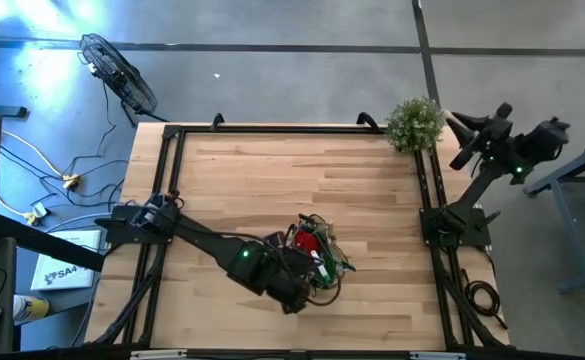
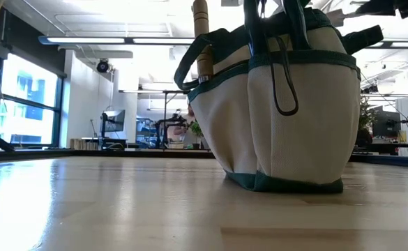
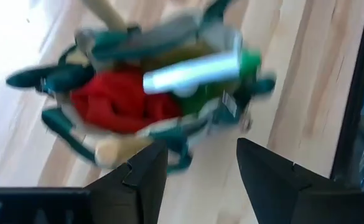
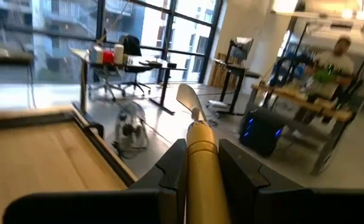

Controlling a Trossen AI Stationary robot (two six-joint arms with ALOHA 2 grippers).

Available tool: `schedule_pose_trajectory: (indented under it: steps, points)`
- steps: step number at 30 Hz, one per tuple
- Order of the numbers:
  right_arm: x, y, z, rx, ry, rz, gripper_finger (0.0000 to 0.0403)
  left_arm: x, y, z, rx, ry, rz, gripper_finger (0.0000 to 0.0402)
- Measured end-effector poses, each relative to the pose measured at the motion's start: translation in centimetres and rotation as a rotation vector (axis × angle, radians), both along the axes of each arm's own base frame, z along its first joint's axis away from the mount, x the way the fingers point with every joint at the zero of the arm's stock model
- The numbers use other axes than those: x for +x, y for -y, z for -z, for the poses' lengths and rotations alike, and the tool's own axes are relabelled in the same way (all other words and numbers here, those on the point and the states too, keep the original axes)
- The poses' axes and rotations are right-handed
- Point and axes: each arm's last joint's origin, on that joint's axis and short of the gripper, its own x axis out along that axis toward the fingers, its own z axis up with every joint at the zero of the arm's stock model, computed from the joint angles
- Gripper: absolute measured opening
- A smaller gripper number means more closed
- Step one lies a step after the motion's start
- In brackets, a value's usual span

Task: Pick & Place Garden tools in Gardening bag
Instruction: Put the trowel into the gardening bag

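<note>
The left gripper [image 1: 307,292] hovers just over the gardening bag [image 1: 314,258], which sits on the table [image 1: 272,180]; its fingers [image 3: 145,177] stand apart and empty. The bag already holds several tools, so the loading step looks far along. Far right of the bag, off the table's edge, the right gripper [image 4: 201,163] is raised, its fingers clamped on a trowel [image 4: 199,140]; next it must carry this to the bag. The left wrist view shows the bag's contents: a red piece [image 3: 116,99] and a spray bottle [image 3: 197,70].
</note>
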Motion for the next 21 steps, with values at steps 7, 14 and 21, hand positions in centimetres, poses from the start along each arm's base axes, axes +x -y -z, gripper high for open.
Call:
schedule_pose_trajectory:
  steps: [7,14,21]
  points:
    - [1.1,-1.2,1.5,-0.23,-0.195,-0.052,0.0059,2.1,0.7,-0.9,-0.073,0.274,-0.132,0.0184]
    - [2.5,-3.3,3.9,-0.416,-0.389,-0.509,0.0059,4.7,1.7,-0.8,-0.071,0.519,-0.192,0.0184]
    - [4.0,-5.8,5.7,-0.308,-0.792,-0.815,0.0059,8.0,1.5,1.2,-0.092,0.668,-0.277,0.0184]
